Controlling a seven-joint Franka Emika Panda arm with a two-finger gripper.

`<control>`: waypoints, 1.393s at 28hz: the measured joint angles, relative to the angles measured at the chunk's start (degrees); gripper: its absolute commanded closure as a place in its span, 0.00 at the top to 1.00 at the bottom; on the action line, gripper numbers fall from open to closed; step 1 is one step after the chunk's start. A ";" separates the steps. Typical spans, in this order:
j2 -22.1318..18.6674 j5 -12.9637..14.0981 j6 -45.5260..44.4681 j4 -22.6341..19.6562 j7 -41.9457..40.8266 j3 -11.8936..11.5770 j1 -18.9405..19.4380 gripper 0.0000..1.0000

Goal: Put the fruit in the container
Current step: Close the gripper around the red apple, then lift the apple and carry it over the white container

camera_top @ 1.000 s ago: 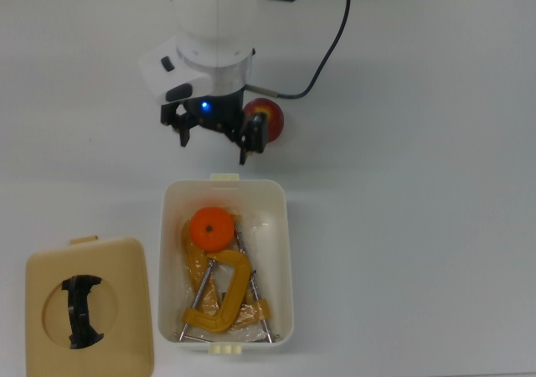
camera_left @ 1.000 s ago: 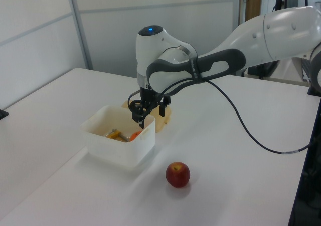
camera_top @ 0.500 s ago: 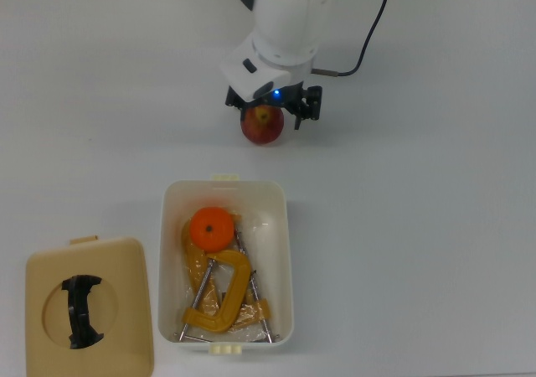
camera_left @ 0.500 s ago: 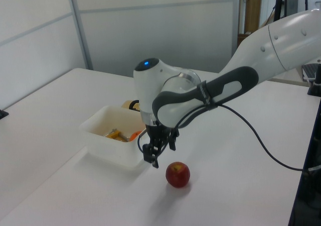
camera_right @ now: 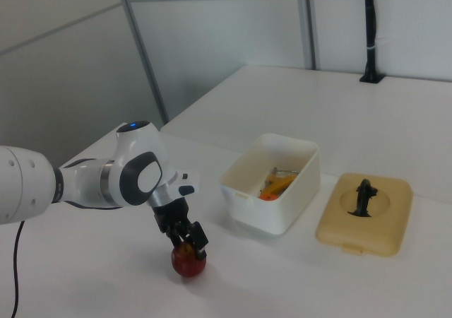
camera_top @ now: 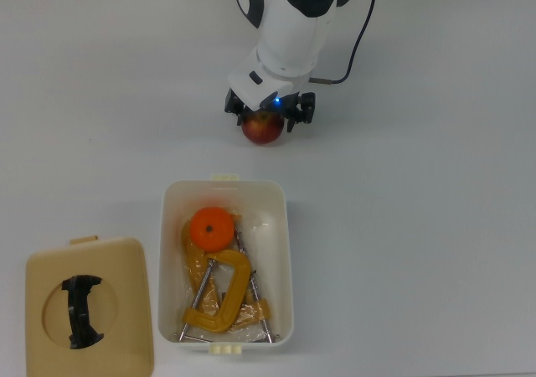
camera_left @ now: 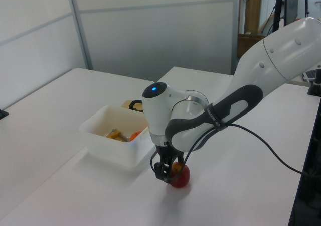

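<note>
The gripper point(camera_top: 268, 116) has dropped astride the apple point(camera_top: 263, 130), fingers spread wide — only the top view shows the orange point(camera_top: 211, 228) whole.

Mandarin point(camera_top: 211, 228), clamps point(camera_top: 224, 297) in tub point(camera_top: 287, 251); lid point(camera_top: 88, 310) at top view's left.

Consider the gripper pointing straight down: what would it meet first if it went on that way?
The red apple: the gripper hangs directly over it, fingers either side of its top. Whether they already touch is unclear.
</note>
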 measured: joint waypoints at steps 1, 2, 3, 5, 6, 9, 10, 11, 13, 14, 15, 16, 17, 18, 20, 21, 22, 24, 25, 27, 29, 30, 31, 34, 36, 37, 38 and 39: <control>0.00 -0.14 0.00 -0.12 0.00 -0.07 -0.05 1.00; -0.01 -0.46 0.00 -0.24 0.00 -0.15 -0.11 1.00; -0.02 -0.75 0.01 -0.33 0.00 -0.20 -0.16 1.00; -0.02 -1.78 0.06 -0.77 0.00 -0.25 -0.21 0.96; -0.02 -2.25 0.29 -1.17 0.00 -0.26 -0.22 0.92; 0.00 -3.37 2.39 -3.16 0.00 -0.26 -0.22 0.51; -0.01 -3.55 2.95 -3.69 0.00 -0.26 -0.21 0.39; -0.03 -3.75 3.38 -4.04 0.00 -0.26 -0.21 0.30; -0.31 -3.89 3.77 -4.28 0.00 -0.26 -0.21 0.10; -0.36 -3.89 3.82 -4.30 0.00 -0.26 -0.22 0.06; -0.43 -3.89 3.93 -4.27 0.00 -0.26 -0.22 0.02; -0.53 -3.89 4.10 -4.16 0.01 -0.28 -0.24 0.00; -0.70 -3.89 4.27 -3.99 0.07 -0.30 -0.27 0.00; -0.93 -3.89 4.40 -3.72 0.20 -0.32 -0.38 0.00; -1.63 -3.84 4.47 -2.65 0.44 -0.36 -0.88 0.00; -2.01 -3.65 4.50 -2.04 0.51 -0.39 -1.18 0.00; -2.39 -3.26 4.51 -1.28 0.51 -0.41 -1.52 0.00; -3.23 -1.65 4.52 1.12 0.51 -0.45 -2.43 0.00; -3.49 -0.92 4.52 2.14 0.51 -0.49 -2.80 0.00; -3.87 0.62 4.52 4.42 0.51 -0.54 -3.62 0.00; -3.98 2.26 4.52 7.33 0.51 -0.62 -4.78 0.00; -3.96 2.84 4.52 8.39 0.51 -0.65 -5.27 0.00; -3.90 3.51 4.52 9.43 0.51 -0.69 -5.75 0.01; -3.25 5.18 4.52 12.37 0.52 -0.75 -6.90 0.02; -1.99 5.85 4.52 14.69 1.11 -0.80 -7.39 0.05; -1.25 5.87 4.52 15.65 1.89 -0.82 -7.54 0.08; -0.40 5.87 4.52 16.63 2.74 -0.83 -7.64 0.12; 0.59 5.87 4.52 17.62 3.59 -0.85 -7.73 0.17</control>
